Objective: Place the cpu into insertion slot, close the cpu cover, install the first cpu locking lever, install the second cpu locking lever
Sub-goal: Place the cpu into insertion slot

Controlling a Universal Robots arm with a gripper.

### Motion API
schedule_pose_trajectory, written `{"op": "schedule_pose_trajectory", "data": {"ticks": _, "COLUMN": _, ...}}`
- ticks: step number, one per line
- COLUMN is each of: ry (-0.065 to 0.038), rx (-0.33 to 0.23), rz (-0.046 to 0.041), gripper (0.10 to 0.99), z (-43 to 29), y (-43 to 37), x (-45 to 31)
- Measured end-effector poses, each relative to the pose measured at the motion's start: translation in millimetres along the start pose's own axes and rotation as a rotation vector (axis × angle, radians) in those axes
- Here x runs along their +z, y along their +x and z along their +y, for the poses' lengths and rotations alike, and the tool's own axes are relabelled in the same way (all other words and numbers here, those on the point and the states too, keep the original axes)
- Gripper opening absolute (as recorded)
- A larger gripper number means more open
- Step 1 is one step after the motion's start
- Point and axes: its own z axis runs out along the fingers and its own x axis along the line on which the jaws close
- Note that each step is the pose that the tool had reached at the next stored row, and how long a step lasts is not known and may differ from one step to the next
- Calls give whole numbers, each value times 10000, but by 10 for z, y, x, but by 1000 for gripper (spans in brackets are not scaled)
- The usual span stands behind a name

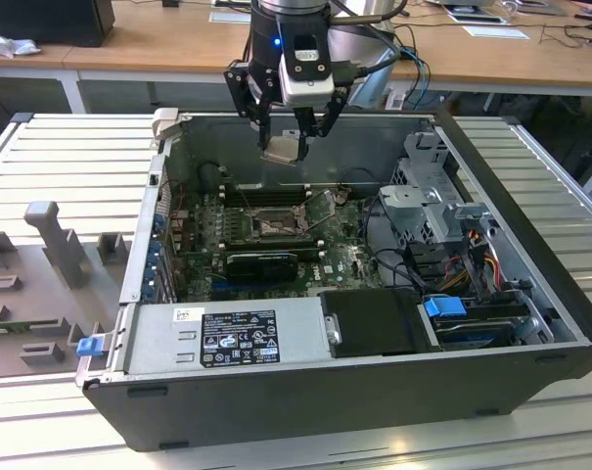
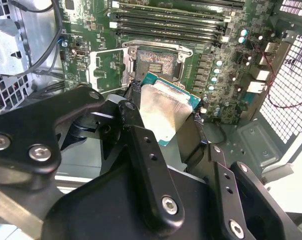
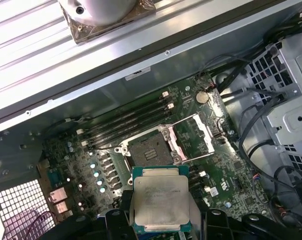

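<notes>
Holding the cpu (image 1: 279,150) by two opposite edges, my gripper (image 1: 284,145) hangs over the open case (image 1: 374,387), up near the level of its rim in the exterior view, with the fingers set wide apart across the chip. From both wrist views I see the chip's (image 2: 163,112) (image 3: 159,197) pale silver face turned back toward the cameras, a thin green border showing round it, and a black finger (image 2: 141,145) (image 3: 116,220) pressed against each side. The slot (image 1: 276,223) (image 2: 155,62) (image 3: 148,147) sits on the motherboard (image 1: 340,259) below and beyond the fingertips, well apart from the chip; I read clear air between the two in the exterior view. Its grey contact field lies uncovered inside the dark frame. The cover (image 1: 327,209) (image 2: 107,70) (image 3: 195,135) is swung open off the slot, just beside the socket frame, and its central window shows green board through it in both wrist views. Long black memory slots (image 2: 170,25) (image 3: 126,122) run in a row just beside the slot, also below the gripper. Lower than the gripper and off toward the exterior view's right, I can make out a grey drive cage (image 1: 423,196) and a bundle of cables (image 1: 374,235) inside the case. The case itself lies on a ribbed metal table (image 1: 61,157), which spreads out under the gripper on every side.
</notes>
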Motion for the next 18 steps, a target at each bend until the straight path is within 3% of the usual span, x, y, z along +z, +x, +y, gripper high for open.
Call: {"op": "schedule_pose_trajectory", "data": {"ticks": 18, "ry": -11, "rx": 560, "rz": -50, "gripper": 529, "z": 0, "y": 0, "x": 1}}
